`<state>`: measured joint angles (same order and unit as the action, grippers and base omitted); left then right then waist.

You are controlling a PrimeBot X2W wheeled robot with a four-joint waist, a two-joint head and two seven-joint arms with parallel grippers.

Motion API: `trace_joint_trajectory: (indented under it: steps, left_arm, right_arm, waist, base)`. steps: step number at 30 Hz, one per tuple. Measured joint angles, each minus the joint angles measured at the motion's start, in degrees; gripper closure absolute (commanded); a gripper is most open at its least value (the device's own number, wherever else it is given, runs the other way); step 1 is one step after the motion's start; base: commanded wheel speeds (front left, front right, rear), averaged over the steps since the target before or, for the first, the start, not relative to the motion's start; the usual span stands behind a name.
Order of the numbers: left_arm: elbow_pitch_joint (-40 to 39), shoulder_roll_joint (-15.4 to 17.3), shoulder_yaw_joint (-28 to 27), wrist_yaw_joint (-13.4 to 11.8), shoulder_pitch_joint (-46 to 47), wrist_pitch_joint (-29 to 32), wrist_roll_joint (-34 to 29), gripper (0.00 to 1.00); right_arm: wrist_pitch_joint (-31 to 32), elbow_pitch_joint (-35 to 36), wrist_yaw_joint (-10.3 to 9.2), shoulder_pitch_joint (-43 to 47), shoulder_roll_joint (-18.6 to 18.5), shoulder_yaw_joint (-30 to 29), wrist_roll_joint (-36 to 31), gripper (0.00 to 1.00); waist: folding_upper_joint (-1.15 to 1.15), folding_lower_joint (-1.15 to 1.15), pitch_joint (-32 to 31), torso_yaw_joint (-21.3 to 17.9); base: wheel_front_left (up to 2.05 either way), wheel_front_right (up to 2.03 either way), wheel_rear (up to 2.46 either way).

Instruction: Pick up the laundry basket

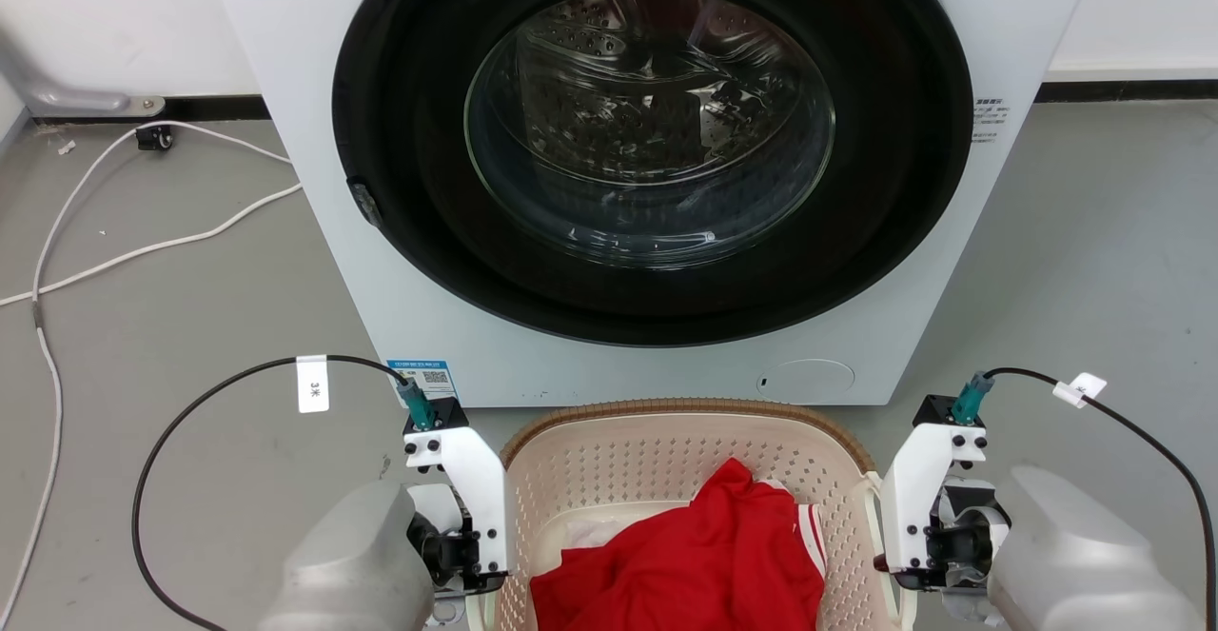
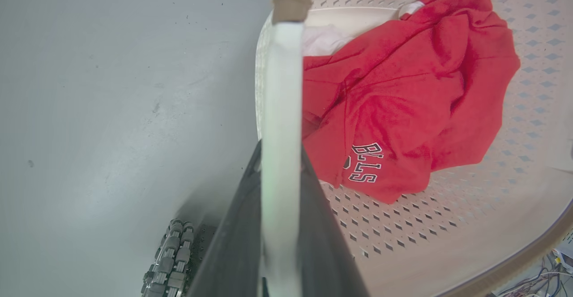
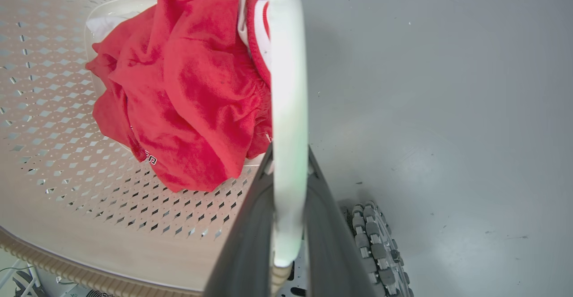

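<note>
Before washer [image 1: 314, 184], left tool [image 2: 281, 153] and right tool [image 3: 290, 153] clamp laundry basket [image 1: 618, 460]'s sideways-pointing handles [image 2: 280, 86].

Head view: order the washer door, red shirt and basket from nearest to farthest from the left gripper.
1. Basket: touching, held at its left handle.
2. Red shirt: inside the basket, toward its middle.
3. Washer door: ahead, beyond the basket's far rim.
</note>
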<state>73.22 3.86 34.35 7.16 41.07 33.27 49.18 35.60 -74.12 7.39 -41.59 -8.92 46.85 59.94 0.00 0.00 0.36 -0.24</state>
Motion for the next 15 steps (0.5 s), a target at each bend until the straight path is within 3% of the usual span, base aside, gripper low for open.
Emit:
trace_joint_trajectory:
  steps: [15]
  left_arm:
    - [0.1, 0.0, 1.1, 0.0, 0.0, -0.6, 1.0, 1.00]
  right_arm:
    - [-0.1, 0.0, 0.00, 0.0, 0.0, 0.1, 0.0, 1.00]
  waist:
    - [0.00, 0.00, 0.0, 0.1]
  base:
    - [0.00, 0.00, 0.00]
